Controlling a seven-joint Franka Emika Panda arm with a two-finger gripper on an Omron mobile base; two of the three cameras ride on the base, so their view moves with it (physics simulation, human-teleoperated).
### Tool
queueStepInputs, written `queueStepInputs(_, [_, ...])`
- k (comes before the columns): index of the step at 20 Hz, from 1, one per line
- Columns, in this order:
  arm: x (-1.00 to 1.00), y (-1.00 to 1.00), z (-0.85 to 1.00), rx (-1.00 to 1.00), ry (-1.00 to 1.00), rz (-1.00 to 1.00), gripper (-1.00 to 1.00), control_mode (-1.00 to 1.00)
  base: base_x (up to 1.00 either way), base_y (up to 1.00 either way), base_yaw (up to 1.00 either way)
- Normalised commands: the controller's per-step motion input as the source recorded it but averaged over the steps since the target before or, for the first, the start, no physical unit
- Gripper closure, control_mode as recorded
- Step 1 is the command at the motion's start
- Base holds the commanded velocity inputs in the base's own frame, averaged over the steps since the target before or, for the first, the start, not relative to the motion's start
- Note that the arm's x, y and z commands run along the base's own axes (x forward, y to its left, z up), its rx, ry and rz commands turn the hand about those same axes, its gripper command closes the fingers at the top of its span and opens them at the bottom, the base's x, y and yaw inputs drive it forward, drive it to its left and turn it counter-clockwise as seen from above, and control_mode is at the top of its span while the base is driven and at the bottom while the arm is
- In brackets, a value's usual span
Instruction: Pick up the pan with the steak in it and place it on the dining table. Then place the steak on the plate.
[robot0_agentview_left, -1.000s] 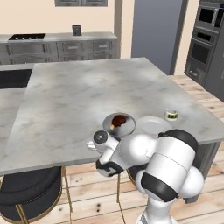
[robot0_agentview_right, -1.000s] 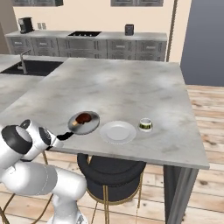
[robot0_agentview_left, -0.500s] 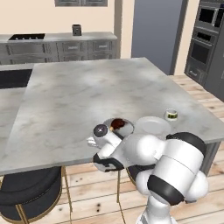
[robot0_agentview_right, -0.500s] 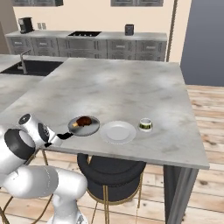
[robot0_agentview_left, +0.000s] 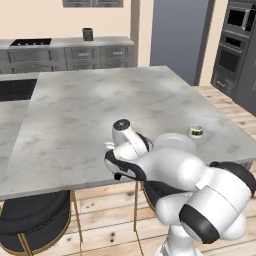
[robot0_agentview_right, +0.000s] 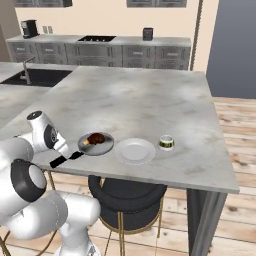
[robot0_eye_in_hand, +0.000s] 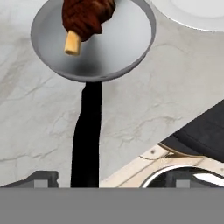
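2 base views look forward-down over dining table (robot0_agentview_right: 150, 95) from behind; hand view close above pan (robot0_eye_in_hand: 94, 39).

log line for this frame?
pan: on dining table, beside plate | steak: in pan | gripper: open, astride pan handle

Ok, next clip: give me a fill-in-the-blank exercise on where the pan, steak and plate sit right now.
The dark reddish-brown steak lies in the round grey metal ___. The pan rests on the marble dining ___. The round pale plate holds ___ food. The small green-banded cup stands beside the ___.

Missing words: pan; table; no; plate.
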Motion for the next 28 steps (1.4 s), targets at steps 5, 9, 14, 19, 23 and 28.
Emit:
queueStepInputs(5, [0.11, -0.47, 0.47, 0.08, 0.21, -0.09, -1.0, -1.0, 0.0, 0.0, 0.0])
queueStepInputs(9, [0.84, -0.33, 0.05, 0.01, 0.12, -0.01, -1.0, -1.0, 0.0, 0.0, 0.0])
queueStepInputs(14, [0.98, -0.21, -0.01, 0.0, 0.06, 0.0, -1.0, -1.0, 0.0, 0.0, 0.0])
queueStepInputs(19, [0.22, -0.04, 0.01, -0.01, -0.14, 0.08, -1.0, -1.0, 0.0, 0.0, 0.0])
queueStepInputs(23, [0.0, 0.0, -0.04, 0.0, -0.03, 0.01, -1.0, -1.0, 0.0, 0.0, 0.0])
queueStepInputs(28, [0.18, -0.05, -0.23, 0.01, -0.09, 0.04, -1.0, -1.0, 0.0, 0.0, 0.0])
